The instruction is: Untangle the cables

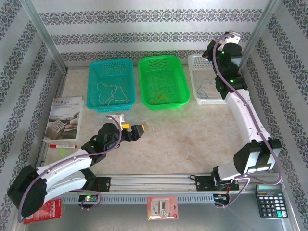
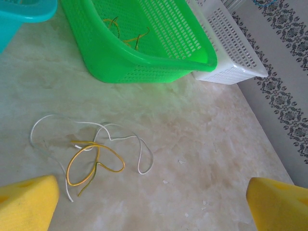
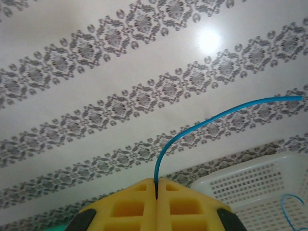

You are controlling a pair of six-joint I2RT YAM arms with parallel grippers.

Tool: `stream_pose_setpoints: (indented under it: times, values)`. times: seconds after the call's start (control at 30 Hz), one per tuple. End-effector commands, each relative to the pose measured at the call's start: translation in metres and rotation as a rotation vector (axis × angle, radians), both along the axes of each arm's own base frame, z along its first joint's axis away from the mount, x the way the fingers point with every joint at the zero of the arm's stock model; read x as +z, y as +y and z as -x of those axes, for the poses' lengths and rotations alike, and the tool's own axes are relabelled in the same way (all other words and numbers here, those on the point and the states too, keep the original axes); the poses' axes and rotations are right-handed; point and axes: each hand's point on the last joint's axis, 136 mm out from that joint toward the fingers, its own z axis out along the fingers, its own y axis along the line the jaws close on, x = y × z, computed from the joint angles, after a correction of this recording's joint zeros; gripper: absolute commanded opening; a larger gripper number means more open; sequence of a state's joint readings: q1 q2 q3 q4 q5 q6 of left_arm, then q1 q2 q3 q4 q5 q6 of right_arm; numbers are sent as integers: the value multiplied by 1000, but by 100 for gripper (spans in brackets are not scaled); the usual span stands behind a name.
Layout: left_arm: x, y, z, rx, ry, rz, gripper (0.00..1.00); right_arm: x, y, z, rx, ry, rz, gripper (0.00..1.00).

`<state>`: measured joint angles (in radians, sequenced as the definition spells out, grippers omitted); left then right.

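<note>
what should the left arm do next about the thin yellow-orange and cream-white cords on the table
Probably lower the open left gripper onto the thin yellow-orange cable loop and pinch it. It crosses the thin cream-white cable on the pale table, and the jaws stand wide with nothing held.

Marbled beige table [image 1: 192,130], baskets along its far edge.
A teal basket [image 1: 111,109], green basket [image 1: 166,105] and white basket [image 1: 208,101] stand in a row; a booklet [image 1: 65,118] and red marker [image 1: 62,146] lie at the left; a white cable [image 2: 122,138] and yellow cable [image 2: 89,143] lie overlapping near the middle.
</note>
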<state>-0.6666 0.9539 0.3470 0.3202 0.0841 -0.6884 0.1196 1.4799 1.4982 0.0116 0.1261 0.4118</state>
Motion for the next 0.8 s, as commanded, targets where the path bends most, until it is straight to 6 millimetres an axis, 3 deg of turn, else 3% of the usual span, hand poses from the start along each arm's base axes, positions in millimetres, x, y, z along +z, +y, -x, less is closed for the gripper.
stream_pose_setpoints:
  times: [0.0,0.23,0.33,0.43,0.67,0.77]
  values:
    - [0,1,2,6,-2,-7,100,-2,-15,-5,-98,-15,34,0]
    - [4,-1,3,-6,-5,-2,100,-97,-17,-3,-177,129,37,0]
    - [5,-1,3,-8,-5,-4,100,-129,-22,-3,-199,182,47,0]
    - [5,1,4,-4,-5,-7,100,-142,-31,-5,-217,208,44,0]
    - [6,1,3,1,-6,-1,100,-140,-48,-13,-253,230,44,3]
    - [6,0,3,2,-5,1,100,-146,-49,-15,-253,267,52,36]
